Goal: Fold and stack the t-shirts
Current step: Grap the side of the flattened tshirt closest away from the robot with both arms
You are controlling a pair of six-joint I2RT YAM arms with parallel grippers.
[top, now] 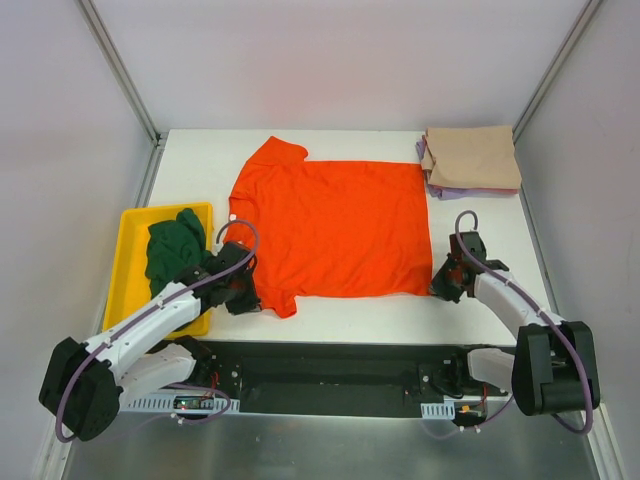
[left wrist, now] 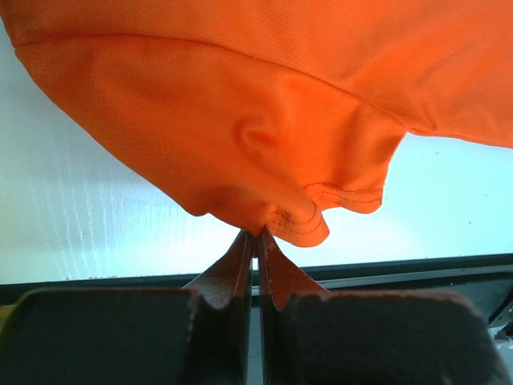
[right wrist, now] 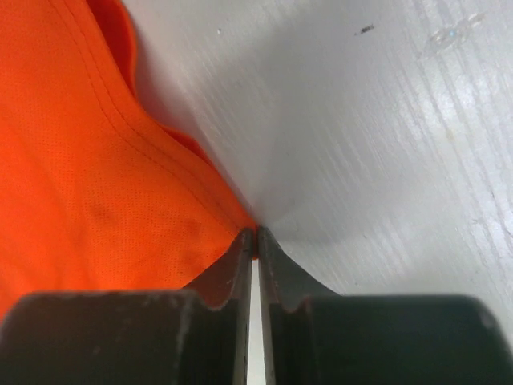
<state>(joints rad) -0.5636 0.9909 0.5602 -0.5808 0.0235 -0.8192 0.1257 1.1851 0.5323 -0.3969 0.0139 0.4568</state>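
While left tool [left wrist: 255, 234] and right tool [right wrist: 256, 233] pinch it, orange t-shirt [top: 335, 225] lies crosswise, neck pointing left.

A white bench [top: 190, 170] stood inside a plain, pale enclosure. Light grey walls [top: 340, 60] rose behind it and at both sides, joined by slim metal corner posts [top: 120, 68]. Soft, even light fell from above, casting only faint shadows on its surface.
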